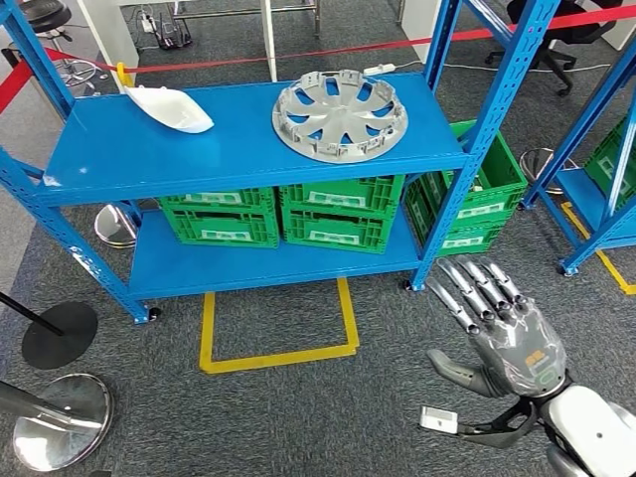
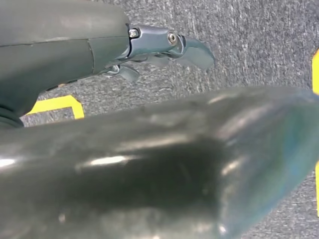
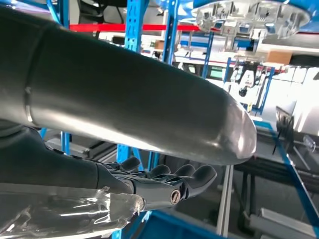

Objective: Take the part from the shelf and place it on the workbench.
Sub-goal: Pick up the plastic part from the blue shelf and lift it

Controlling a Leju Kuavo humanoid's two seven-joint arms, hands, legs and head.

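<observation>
Silver wheel cover (image 1: 340, 115): flat on blue shelf (image 1: 225, 149), top tier. Right hand (image 1: 503, 333): fingers (image 1: 469, 288) spread, empty. Left hand (image 2: 150, 47): grasp indeterminate.

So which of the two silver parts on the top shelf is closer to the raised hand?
The round spoked wheel cover, at the shelf's right end nearer the right hand; the white scoop-shaped part lies far left.

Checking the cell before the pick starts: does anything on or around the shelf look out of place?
No: the small white box beside the right hand is attached to the right arm. The silver wheel cover and white part lie flat on the top shelf.
</observation>
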